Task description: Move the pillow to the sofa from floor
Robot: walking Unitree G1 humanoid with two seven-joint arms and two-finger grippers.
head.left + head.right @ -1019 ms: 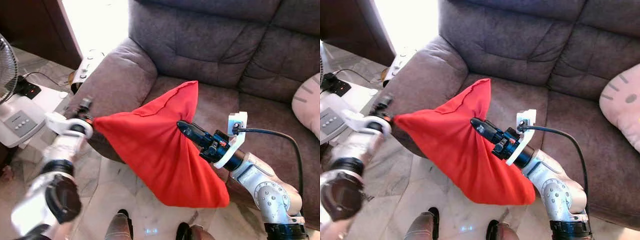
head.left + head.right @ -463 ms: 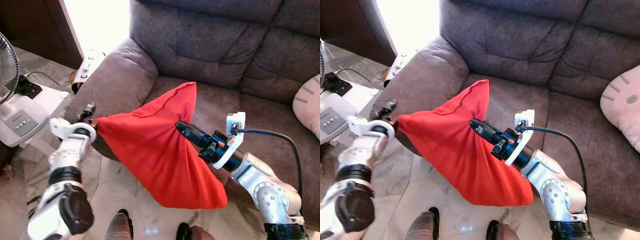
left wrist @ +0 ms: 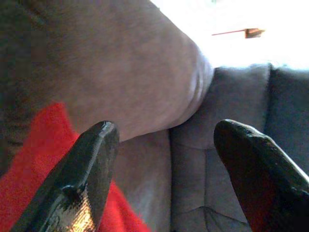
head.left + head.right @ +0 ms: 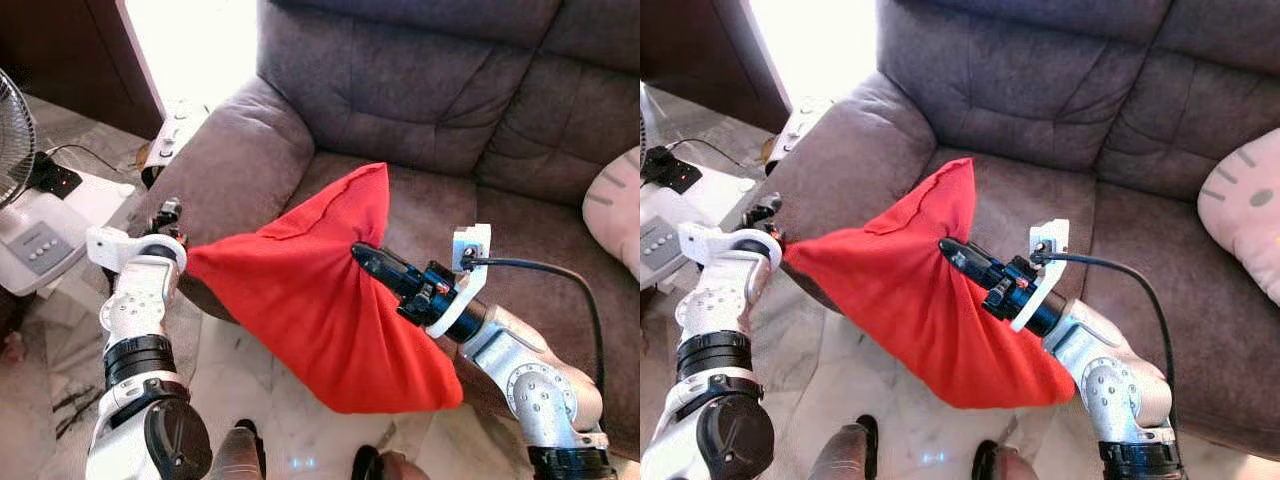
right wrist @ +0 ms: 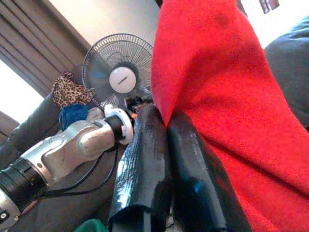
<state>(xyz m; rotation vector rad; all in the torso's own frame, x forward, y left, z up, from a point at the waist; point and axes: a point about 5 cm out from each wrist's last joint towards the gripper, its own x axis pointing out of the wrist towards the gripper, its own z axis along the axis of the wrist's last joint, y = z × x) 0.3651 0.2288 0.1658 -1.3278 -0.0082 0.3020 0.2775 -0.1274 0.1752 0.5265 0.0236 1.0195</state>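
The red pillow [image 4: 320, 300] hangs in the air over the front edge of the grey sofa's seat [image 4: 440, 210], its top corner pointing up. My right gripper [image 4: 358, 252] is shut on a fold of the red fabric near the pillow's middle; its fingers [image 5: 145, 145] press together on the cloth. At the pillow's left corner, beside the sofa armrest [image 4: 230, 150], my left gripper [image 4: 168, 212] is open. Its fingers [image 3: 91, 159] stand wide apart with the armrest showing between them and the red cloth off to one side.
A pale cat-face cushion [image 4: 615, 205] lies on the sofa at the right. A standing fan [image 4: 12, 130] and a white unit [image 4: 50, 225] with a power strip [image 4: 55, 180] stand at the left. Marble floor [image 4: 230, 380] lies below the pillow.
My left arm has swung in closer to my body, its gripper staying by the pillow's left corner. The right gripper and pillow have hardly moved; the pillow's lower end sags slightly.
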